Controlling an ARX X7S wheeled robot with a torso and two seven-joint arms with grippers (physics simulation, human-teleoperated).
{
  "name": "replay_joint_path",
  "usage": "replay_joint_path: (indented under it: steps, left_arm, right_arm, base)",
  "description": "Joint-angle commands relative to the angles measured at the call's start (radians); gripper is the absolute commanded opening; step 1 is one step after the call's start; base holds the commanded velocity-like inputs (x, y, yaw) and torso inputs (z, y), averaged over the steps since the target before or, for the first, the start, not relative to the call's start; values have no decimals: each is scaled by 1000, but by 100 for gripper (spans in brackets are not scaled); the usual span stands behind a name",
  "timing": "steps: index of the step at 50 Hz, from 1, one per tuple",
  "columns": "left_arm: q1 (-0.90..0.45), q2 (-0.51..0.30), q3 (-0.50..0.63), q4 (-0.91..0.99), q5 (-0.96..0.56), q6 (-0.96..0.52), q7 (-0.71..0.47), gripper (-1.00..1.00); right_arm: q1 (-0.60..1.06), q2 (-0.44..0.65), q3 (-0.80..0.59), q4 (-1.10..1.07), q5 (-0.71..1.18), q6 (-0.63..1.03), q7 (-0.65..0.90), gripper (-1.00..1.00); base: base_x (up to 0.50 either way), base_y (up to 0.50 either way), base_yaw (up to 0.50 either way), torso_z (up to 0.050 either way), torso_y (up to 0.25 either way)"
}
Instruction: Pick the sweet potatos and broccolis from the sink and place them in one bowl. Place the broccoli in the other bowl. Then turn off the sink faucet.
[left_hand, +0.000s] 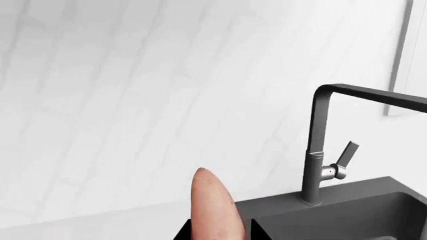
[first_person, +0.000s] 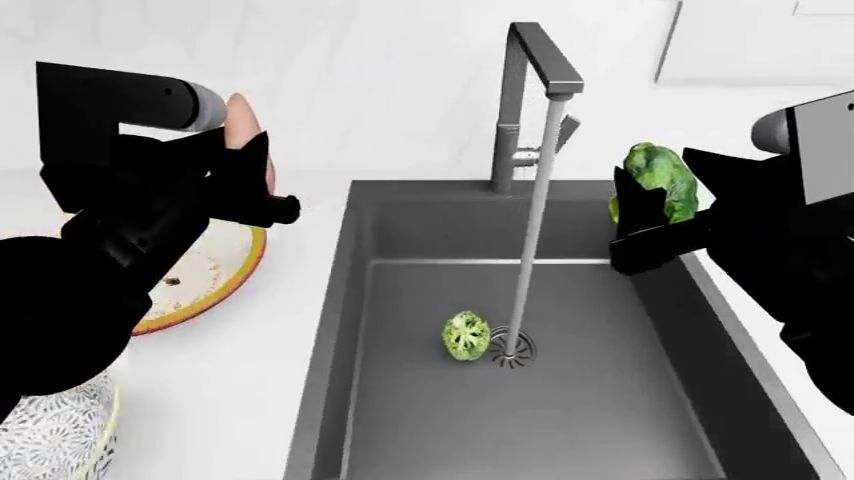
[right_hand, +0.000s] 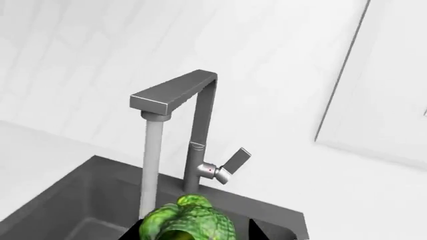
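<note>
Left wrist view: sweet potato (left_hand: 213, 207) clamped in left gripper (left_hand: 215, 231) at bottom centre, faucet (left_hand: 319, 145) right; head view: water running, second broccoli (first_person: 466, 335) by drain, bowl (first_person: 214, 272) left; right wrist view: right gripper (right_hand: 193, 231) clamped on broccoli (right_hand: 189, 220), bottom centre.

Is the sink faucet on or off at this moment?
On: a stream of water runs from the faucet spout to the sink drain.

sweet potato (first_person: 242, 125): 1, left of the faucet (first_person: 534, 100) | broccolis: 2 – one (first_person: 466, 335) below faucet, one (first_person: 657, 182) right | bowls: 2 – (first_person: 214, 270), (first_person: 60, 440) | faucet: 1
</note>
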Motion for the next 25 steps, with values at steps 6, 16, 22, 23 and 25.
replay_joint_path:
  steps: [6, 16, 22, 23, 25]
  left_arm:
    - [-18, 0, -7, -2, -17, 15, 5, -100]
    - [-38, -30, -34, 1, -42, 12, 1, -100]
    - [-70, -31, -34, 1, -63, -8, -10, -100]
    - [-70, -31, -33, 1, -62, -8, -10, -100]
    - [-63, -36, -33, 8, -64, -8, -10, -100]
  right_arm:
    - [-8, -4, 13, -9, 5, -17, 2, -100]
    - [-14, 0, 15, -3, 11, -33, 5, -100]
    - [7, 2, 12, 4, 18, -29, 11, -100]
    - [6, 2, 11, 4, 19, -31, 11, -100]
    - [0, 2, 11, 5, 18, -36, 12, -100]
  base:
    - [1, 457, 0, 0, 0]
    - [1, 454, 0, 0, 0]
    - [0, 458, 0, 0, 0]
    - [0, 457, 0, 0, 0]
    - [0, 455, 0, 0, 0]
